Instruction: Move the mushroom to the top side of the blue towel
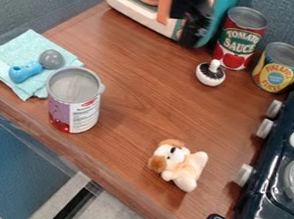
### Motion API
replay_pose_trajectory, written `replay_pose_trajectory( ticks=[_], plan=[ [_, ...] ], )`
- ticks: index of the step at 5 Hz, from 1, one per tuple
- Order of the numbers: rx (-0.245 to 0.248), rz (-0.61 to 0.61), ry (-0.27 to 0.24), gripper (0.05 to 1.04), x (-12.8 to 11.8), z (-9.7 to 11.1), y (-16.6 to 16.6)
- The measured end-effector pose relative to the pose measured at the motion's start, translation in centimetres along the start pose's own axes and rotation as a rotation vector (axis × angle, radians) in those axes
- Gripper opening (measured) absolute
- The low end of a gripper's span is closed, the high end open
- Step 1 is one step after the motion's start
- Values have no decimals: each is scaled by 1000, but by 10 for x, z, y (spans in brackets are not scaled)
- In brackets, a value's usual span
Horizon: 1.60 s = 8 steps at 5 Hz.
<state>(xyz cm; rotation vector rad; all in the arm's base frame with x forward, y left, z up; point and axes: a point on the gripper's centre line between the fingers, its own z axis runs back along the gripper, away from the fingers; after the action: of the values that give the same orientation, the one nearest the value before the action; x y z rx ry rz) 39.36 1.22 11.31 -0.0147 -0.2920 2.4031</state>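
Observation:
My gripper point(194, 29) hangs at the top of the camera view, in front of the toy microwave, up and to the left of the mushroom and apart from it. The mushroom point(210, 75) rests upside down on the wooden counter, its white stem pointing up out of a dark underside, just below the tomato sauce can. At the far left lies the light blue towel point(30, 44), spread flat at a slant. A toy with a blue handle and a grey round end point(51, 59) lies across the towel.
A large tin point(73, 103) stands by the towel's lower right edge. The tomato sauce can point(237, 39) and pineapple can point(277, 68) stand at upper right. A plush dog point(178, 165) lies at the lower middle. The stove point(283, 173) borders the right, the microwave point(141, 12) the top.

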Motion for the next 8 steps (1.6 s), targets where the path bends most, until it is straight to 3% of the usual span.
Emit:
replay_pose_trajectory(
  ticks=[1, 2, 3, 4, 5, 7, 8],
  plan=[
    [-8, -73, 13, 999, -35, -11, -2],
    [11, -133, -5, 999, -50, -29, 8],
    [36, -160, -21, 999, -55, -40, 17],
    [38, -182, 9, 999, -64, -42, 15],
    [32, -187, -16, 945, -63, -47, 13],
    [31, -184, -23, 346, -64, -56, 14],
    [25, -185, -27, 224, -64, -56, 13]
  ],
)
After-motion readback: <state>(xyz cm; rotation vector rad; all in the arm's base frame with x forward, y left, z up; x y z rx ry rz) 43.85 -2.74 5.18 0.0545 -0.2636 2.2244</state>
